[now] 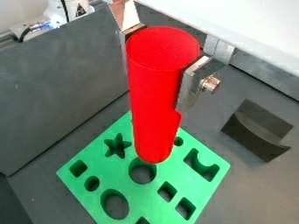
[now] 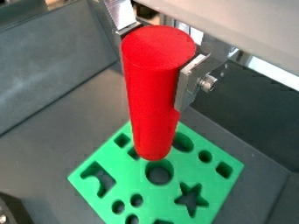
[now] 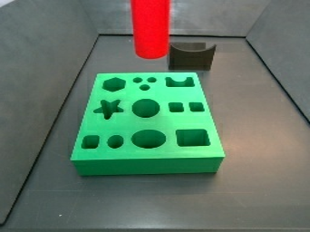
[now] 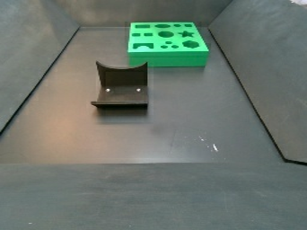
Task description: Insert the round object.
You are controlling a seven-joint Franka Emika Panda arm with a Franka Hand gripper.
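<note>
Above green block (image 3: 148, 122), gripper (image 1: 158, 66) grips red cylinder (image 1: 155, 92).

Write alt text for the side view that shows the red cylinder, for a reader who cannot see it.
A red cylinder hangs upright above the far edge of a green block that has star, hexagon, round and square holes cut in its top. The gripper holding it is out of frame above. A dark fixture stands on the grey floor behind the block.
</note>
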